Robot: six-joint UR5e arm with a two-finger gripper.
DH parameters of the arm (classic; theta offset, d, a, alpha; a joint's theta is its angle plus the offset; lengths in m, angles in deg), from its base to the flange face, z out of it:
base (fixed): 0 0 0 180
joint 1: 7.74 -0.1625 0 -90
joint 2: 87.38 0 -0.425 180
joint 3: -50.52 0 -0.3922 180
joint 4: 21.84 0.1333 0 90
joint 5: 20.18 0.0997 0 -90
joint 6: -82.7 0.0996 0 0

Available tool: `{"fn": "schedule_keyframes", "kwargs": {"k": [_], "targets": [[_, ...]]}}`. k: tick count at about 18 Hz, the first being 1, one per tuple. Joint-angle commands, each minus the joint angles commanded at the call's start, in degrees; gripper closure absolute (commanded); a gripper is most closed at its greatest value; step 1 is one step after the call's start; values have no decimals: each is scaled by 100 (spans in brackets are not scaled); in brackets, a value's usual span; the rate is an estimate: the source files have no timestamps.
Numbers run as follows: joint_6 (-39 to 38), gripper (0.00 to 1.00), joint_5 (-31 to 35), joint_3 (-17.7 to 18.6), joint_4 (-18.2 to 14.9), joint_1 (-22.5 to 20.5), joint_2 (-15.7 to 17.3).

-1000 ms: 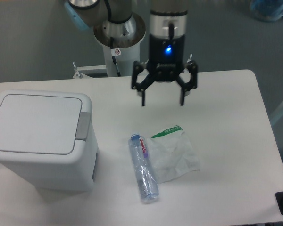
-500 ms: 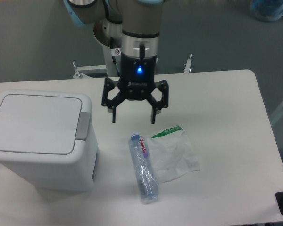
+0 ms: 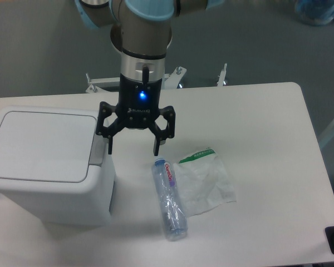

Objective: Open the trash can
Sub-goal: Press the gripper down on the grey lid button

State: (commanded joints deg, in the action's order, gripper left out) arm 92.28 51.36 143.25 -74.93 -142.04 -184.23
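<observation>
A: How will the trash can (image 3: 47, 167) handle?

B: Stiff white plastic, probably light and hollow, so it may slide on the desk (image 3: 267, 139) if shoved sideways. The lid (image 3: 42, 146) lies flat and shut. I wouldn't grasp anything; the grey push tab (image 3: 98, 149) at the lid's edge looks like the spot to press straight down.

A: Where is it from the fingers (image 3: 109, 143)?

B: Mostly to their left in the picture; one finger hangs about over the tab. The gripper (image 3: 132, 146) is spread wide, holding nothing. A plastic bottle (image 3: 168, 197) and a crumpled clear bag (image 3: 205, 181) lie on the desk, below the other finger in the picture.

A: What changed?

B: A second ago the gripper hovered above the bag; it has since travelled across to the can's tab edge. Nothing else moved.
</observation>
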Motion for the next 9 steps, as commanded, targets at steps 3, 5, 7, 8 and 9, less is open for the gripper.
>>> {"fn": "schedule_keyframes", "kwargs": {"k": [3, 5, 7, 8, 9], "targets": [[0, 0, 0, 0, 0, 9, 9], [0, 0, 0, 0, 0, 9, 9], [0, 0, 0, 26, 0, 9, 0], [0, 0, 0, 26, 0, 9, 0], [0, 0, 0, 26, 0, 18, 9]]}}
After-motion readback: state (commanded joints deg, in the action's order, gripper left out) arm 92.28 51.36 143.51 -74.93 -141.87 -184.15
